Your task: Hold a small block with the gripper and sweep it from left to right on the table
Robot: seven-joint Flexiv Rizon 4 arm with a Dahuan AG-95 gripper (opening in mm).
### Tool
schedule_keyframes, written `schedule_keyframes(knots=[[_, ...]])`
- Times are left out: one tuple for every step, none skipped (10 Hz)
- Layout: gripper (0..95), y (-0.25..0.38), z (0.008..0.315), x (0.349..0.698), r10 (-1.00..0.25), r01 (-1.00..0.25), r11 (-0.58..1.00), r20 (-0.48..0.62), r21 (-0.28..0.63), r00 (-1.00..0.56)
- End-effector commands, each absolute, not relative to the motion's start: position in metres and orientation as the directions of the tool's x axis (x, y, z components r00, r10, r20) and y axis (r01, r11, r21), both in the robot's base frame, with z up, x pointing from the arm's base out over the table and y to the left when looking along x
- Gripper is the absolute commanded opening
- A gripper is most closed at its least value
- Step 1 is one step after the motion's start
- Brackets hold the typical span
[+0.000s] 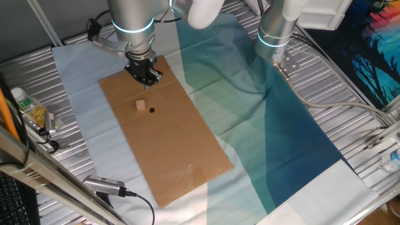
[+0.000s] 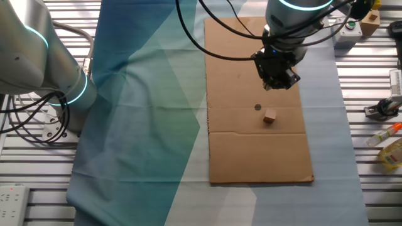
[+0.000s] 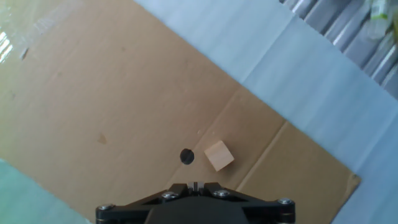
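The small block (image 1: 141,105) is a pale tan wooden cube lying on the brown cardboard sheet (image 1: 178,153), next to a small black dot (image 1: 152,111). My gripper (image 1: 147,78) hangs above the cardboard beyond the block, apart from it, with its jaws together and nothing between them. In the other fixed view the block (image 2: 270,116) lies below my gripper (image 2: 278,80). In the hand view the block (image 3: 219,155) and the dot (image 3: 186,156) lie just ahead of the shut gripper (image 3: 194,185). The ribbed metal table (image 1: 25,69) carries a pale-blue-to-teal cloth (image 1: 250,106).
A second silver arm column (image 1: 275,31) stands on the metal table beside the teal cloth at the back. Bottles and tools (image 1: 28,106) lie at the table's left edge. A grey handheld device with a cable (image 1: 103,185) lies near the front. A white power strip (image 2: 12,198) sits at a corner.
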State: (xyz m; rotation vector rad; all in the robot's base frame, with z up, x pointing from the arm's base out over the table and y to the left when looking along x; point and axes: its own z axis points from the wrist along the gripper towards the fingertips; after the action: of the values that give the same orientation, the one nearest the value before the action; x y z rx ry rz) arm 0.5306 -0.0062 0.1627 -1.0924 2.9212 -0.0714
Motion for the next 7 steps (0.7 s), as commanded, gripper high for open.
schedule_keyframes(knots=[[0.0, -0.006, 0.163, 0.533, -0.613, -0.613, 0.79, -0.021, 0.004, -0.79], [0.0, -0.006, 0.164, 0.535, -0.612, -0.613, 0.79, -0.022, 0.018, -0.79], [0.0, -0.006, 0.167, 0.538, -0.613, -0.614, 0.789, -0.021, 0.037, -0.79], [0.0, -0.006, 0.169, 0.539, -0.611, -0.611, 0.79, -0.02, 0.039, -0.791], [0.0, -0.006, 0.17, 0.54, -0.611, -0.611, 0.791, -0.017, 0.041, -0.792], [0.0, -0.007, 0.17, 0.54, -0.607, -0.607, 0.794, -0.015, 0.041, -0.795], [0.0, -0.008, 0.172, 0.543, -0.608, -0.608, 0.793, -0.018, 0.045, -0.794]])
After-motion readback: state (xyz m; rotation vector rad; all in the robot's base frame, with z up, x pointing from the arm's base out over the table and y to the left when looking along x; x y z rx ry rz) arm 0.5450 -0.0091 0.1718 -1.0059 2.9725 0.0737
